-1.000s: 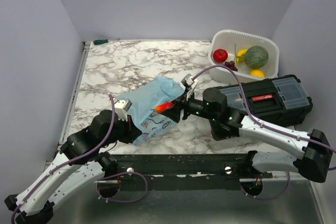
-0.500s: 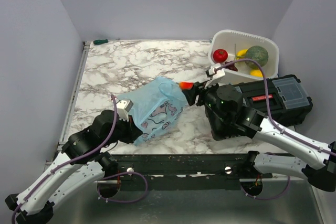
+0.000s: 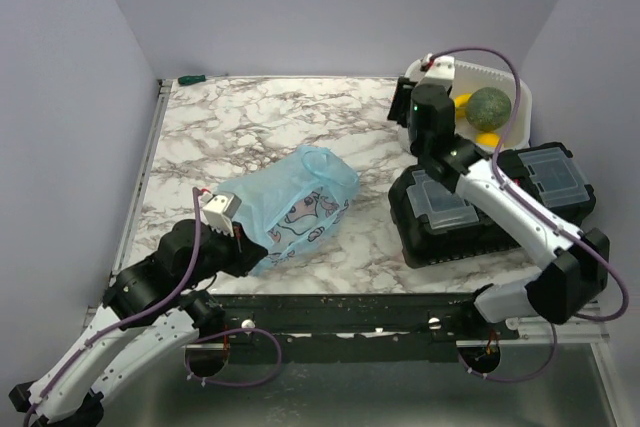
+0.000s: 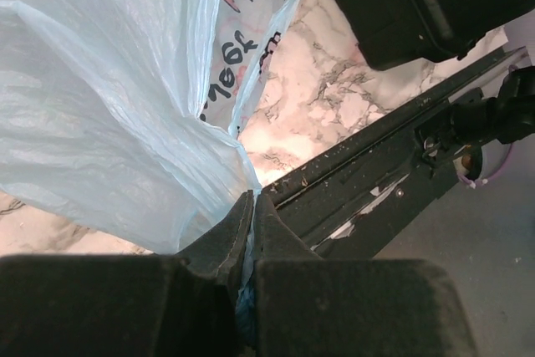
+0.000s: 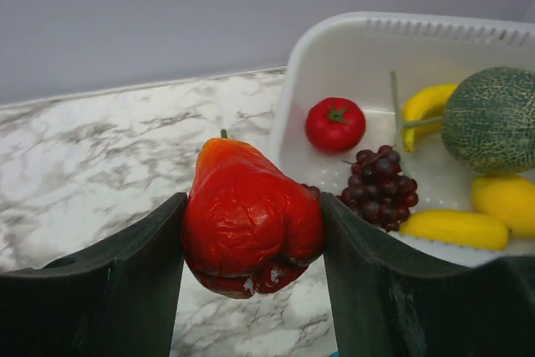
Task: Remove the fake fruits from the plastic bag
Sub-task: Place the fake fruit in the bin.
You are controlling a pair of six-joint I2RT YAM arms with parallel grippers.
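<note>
White tub (image 5: 435, 27): just ahead and to the right of right tool (image 5: 252, 219), standing on marbled bench (image 3: 250, 117). Black case (image 3: 440, 237) with clear compartment lids: behind that tool, touching the tub's near side. Small green object (image 3: 191, 79): far bench corner, well left of it. Black rail (image 4: 376, 165): on the near side of left tool (image 4: 253, 205), along the bench edge.

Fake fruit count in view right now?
7. Six in the white tub: tomato, grape bunch, banana, melon, yellow citrus, oblong yellow fruit. One red fruit is gripped between the right fingers, near the tub. The plastic bag may hide more.
</note>
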